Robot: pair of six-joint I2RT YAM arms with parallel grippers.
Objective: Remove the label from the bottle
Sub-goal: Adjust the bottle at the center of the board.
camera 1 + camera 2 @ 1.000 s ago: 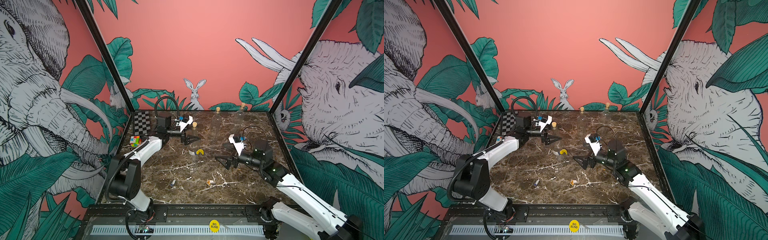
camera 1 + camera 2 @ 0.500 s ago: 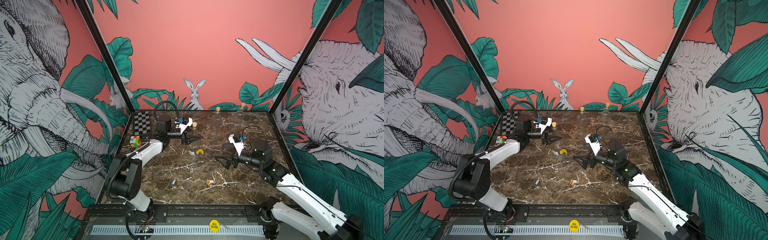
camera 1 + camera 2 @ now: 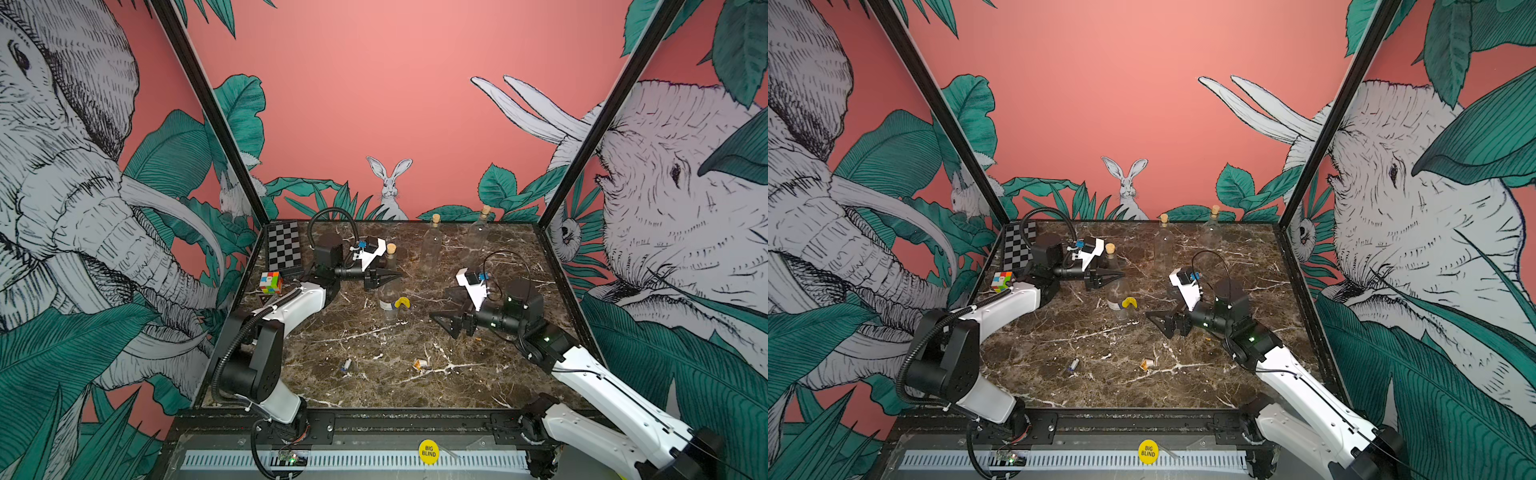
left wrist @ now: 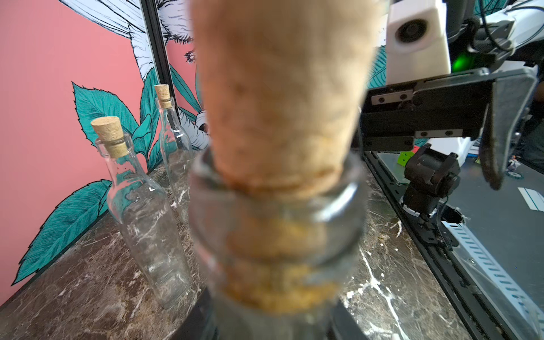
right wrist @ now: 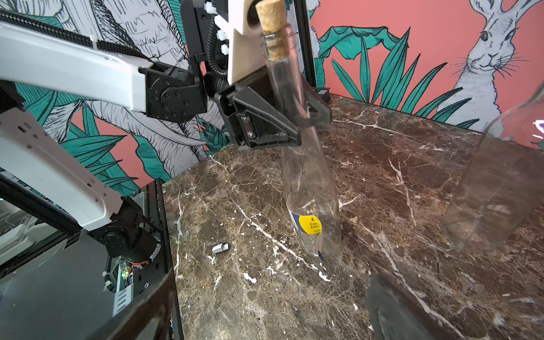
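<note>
Glass bottle [image 5: 312, 188] straddled by left end effector [image 5: 309, 125], grip unclear; right end effector [image 3: 444, 325] spread wide; toppling likely if slack.

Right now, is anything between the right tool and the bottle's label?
Nothing visible. Only bare marble lies between the open right tool and the label, which faces it low on the bottle. The left tool brackets the neck, well above.
</note>
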